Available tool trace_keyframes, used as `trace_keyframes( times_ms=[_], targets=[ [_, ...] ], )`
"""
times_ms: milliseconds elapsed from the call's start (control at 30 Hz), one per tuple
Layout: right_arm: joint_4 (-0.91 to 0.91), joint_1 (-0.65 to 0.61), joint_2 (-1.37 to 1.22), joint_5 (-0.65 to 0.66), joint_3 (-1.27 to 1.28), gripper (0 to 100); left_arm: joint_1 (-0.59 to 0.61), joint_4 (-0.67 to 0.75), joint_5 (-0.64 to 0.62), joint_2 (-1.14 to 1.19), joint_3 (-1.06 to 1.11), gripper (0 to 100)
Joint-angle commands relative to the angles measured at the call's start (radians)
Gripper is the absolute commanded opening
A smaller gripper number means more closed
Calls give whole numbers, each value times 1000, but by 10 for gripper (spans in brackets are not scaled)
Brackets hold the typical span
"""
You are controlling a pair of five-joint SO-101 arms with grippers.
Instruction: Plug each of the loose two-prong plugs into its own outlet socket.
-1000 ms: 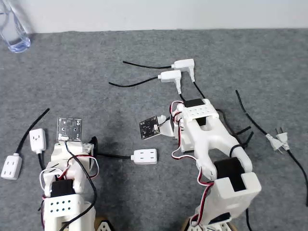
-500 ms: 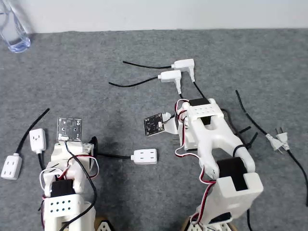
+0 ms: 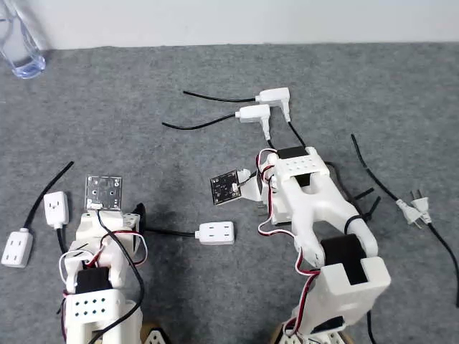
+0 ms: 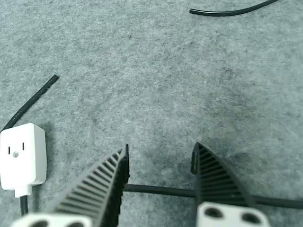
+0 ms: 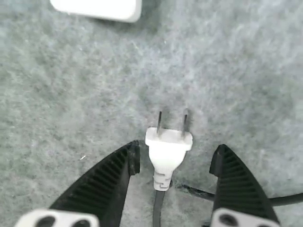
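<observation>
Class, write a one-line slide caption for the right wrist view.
Open right gripper straddles a white two-prong plug lying on grey carpet, a white outlet socket beyond.

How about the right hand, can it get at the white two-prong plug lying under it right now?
Probably yes. The right hand is open with a finger either side of the white two-prong plug on the grey felt.

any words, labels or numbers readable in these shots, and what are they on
No text can be read in any view.
The small black board at the right arm's wrist: pale specks, too small to read.
The grey square board at the left arm's wrist: dots only, nothing legible.
The white socket block: slots, no print visible.
The white plug: no markings visible.
</observation>
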State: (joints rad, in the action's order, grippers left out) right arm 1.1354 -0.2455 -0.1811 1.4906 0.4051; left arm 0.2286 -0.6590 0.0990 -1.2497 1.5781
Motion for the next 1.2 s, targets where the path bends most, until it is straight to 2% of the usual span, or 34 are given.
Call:
trace_keyframes(
  times_ms=[0, 267, 400, 567, 833, 1167],
  targets=[
    [-4, -5, 38, -9, -11, 232, -8, 21, 3, -11, -7, 203],
    [-5, -7, 38, -9, 2, 69, -8, 21, 3, -11, -7, 203],
    [-13, -10, 38, -9, 12, 24, -8, 21, 3, -11, -7, 203],
    [-25, -7, 38, -8, 15, 19, -8, 21, 3, -11, -7, 203],
    [-219, -5, 41, -11, 121, 10, -8, 21, 3, -11, -7, 203],
    [-216, 1, 47, -80, 127, 41, -8, 21, 3, -11, -7, 203]
  ],
)
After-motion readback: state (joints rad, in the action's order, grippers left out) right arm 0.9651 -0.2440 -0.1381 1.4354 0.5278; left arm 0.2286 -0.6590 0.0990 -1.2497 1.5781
